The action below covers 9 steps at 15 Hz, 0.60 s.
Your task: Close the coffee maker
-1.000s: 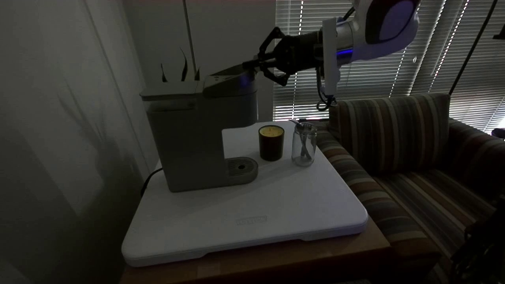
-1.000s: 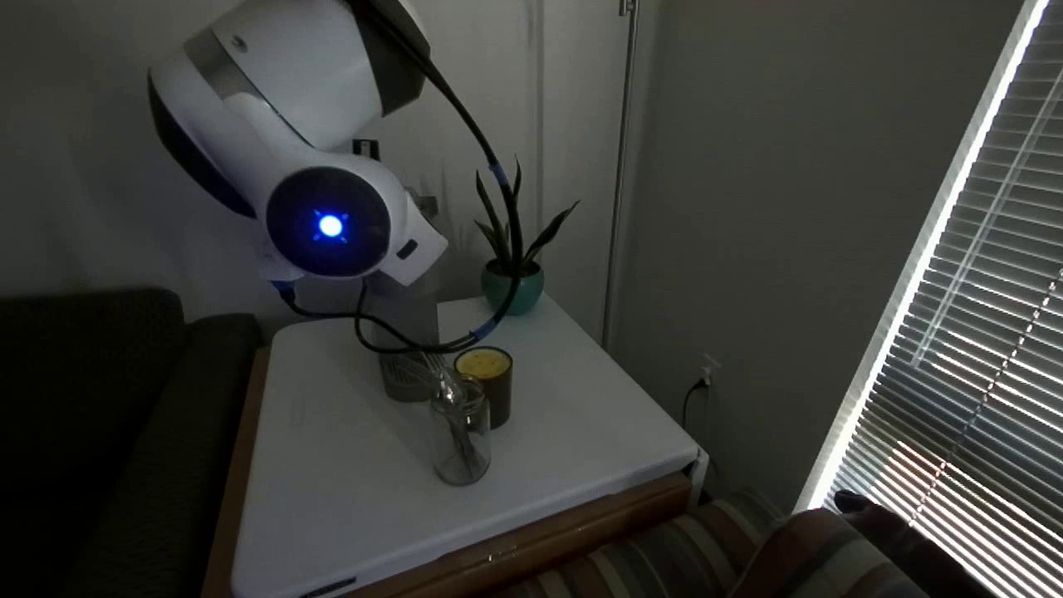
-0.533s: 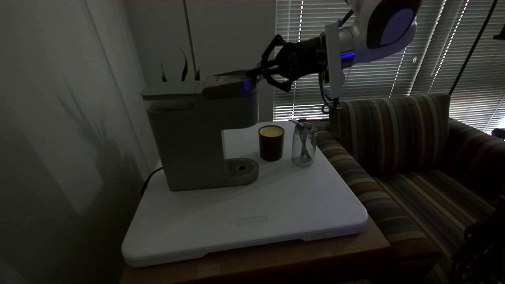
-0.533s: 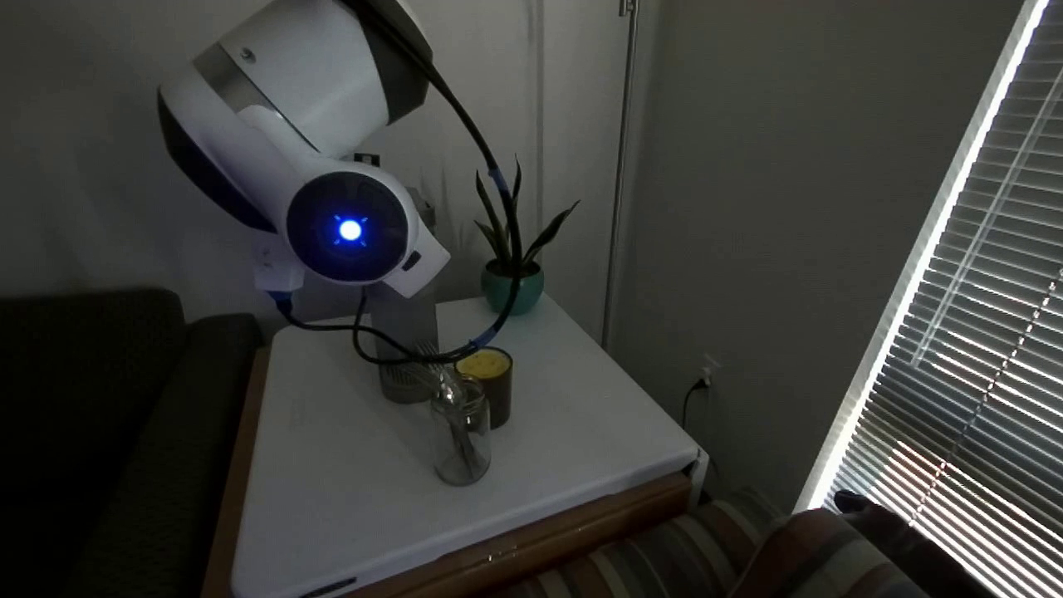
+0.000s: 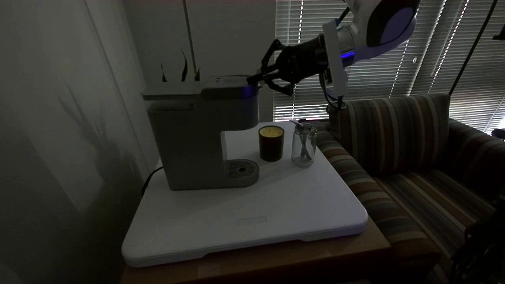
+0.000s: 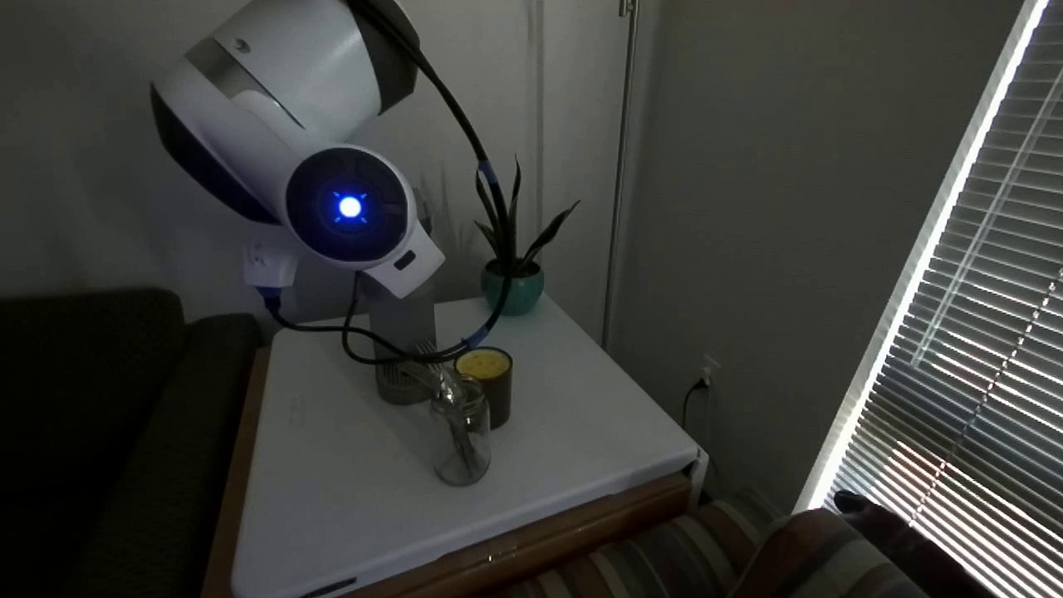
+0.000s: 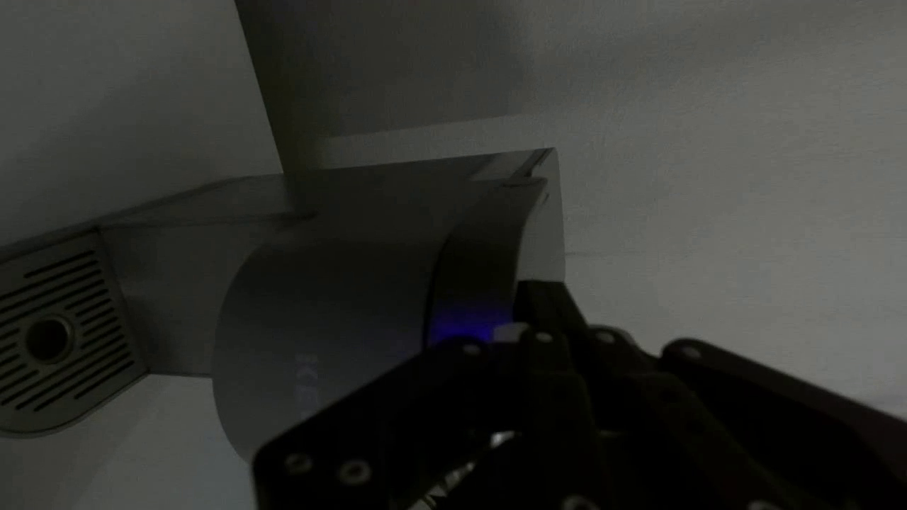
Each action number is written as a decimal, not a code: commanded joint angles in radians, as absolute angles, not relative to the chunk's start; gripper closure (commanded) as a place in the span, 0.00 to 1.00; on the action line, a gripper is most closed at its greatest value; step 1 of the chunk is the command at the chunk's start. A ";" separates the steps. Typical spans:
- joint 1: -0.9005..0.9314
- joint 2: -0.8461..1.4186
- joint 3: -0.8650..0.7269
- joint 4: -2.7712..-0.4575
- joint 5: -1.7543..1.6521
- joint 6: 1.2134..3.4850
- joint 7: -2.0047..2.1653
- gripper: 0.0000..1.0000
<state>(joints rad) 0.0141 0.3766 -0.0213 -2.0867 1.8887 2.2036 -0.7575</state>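
The boxy grey coffee maker (image 5: 189, 146) stands on the white table top. It also shows in the wrist view (image 7: 326, 283) and, partly behind the arm, in an exterior view (image 6: 404, 320). Its top lid (image 5: 227, 81) lies down nearly level with the body. My gripper (image 5: 252, 80) is shut, its fingertips at the lid's front edge, seemingly touching it from above. In the wrist view the gripper (image 7: 544, 294) has its fingers together with nothing seen between them. The pale drip tray (image 5: 241, 170) at the base is bare. The arm hides the gripper in an exterior view.
A dark candle cup (image 5: 271, 148) and a clear glass jar (image 5: 303, 148) with utensils stand in front of the machine on the white table top (image 5: 252, 236). A potted plant (image 6: 512, 286) stands behind. A striped armchair (image 5: 394, 138) adjoins the table.
The lid has come down from a raised tilt to nearly level. My shut gripper has moved down with its front edge and now tilts more downward.
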 commanded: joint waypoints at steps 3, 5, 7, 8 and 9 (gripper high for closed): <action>0.061 0.363 -0.039 -2.076 1.713 2.302 -0.684 1.00; 0.073 0.341 -0.037 -2.055 1.615 2.355 -0.643 1.00; 0.093 0.323 -0.030 -2.029 1.479 2.423 -0.560 1.00; 0.104 0.314 -0.027 -2.018 1.400 2.456 -0.509 1.00; 0.130 0.297 -0.040 -2.008 1.305 2.483 -0.439 1.00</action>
<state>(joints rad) 0.0780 0.3305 -0.0225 -2.0173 1.4922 2.4008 -0.5686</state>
